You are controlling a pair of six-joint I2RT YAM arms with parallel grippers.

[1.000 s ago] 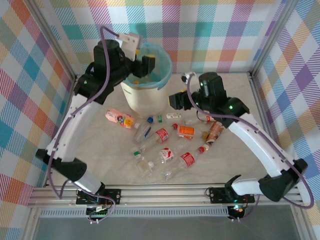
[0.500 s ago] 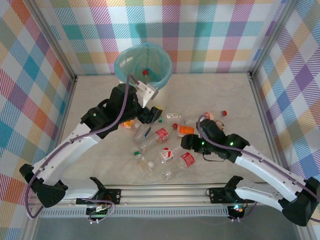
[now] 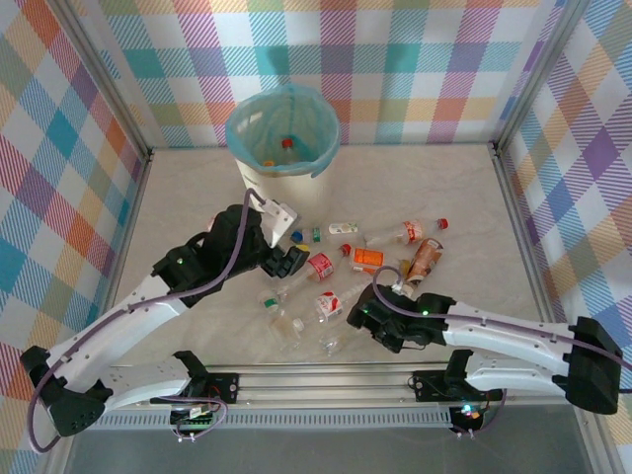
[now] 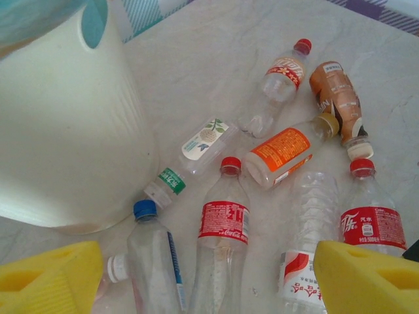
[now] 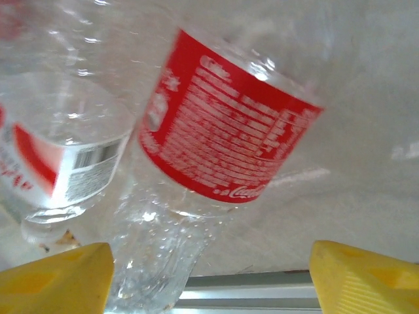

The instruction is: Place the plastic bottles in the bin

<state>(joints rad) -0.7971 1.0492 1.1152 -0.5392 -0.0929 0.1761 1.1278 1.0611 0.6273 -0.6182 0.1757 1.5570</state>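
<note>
Several plastic bottles (image 3: 367, 259) lie scattered on the table in front of the bin (image 3: 259, 188), a cream cylinder with a teal bag, which holds a few bottles. My left gripper (image 3: 289, 260) hangs open well above the table beside the bin. In the left wrist view its gripper (image 4: 206, 281) spans a blue-capped bottle (image 4: 154, 258), a red-labelled cola bottle (image 4: 223, 222) and a clear bottle (image 4: 308, 255), touching none. My right gripper (image 3: 358, 317) is open near the front. In the right wrist view, its gripper (image 5: 209, 278) has a cola bottle (image 5: 229, 144) with its clear end between the fingers.
The bin wall (image 4: 65, 131) stands close on the left gripper's left side. A metal rail (image 3: 326, 380) runs along the table's front edge near the right gripper. Caps sit on several bottles. Checked walls close in three sides.
The left arm came away from above the bin and dropped toward the bottles at its foot. The right arm swung from mid-table toward the front. Both grippers opened wider.
</note>
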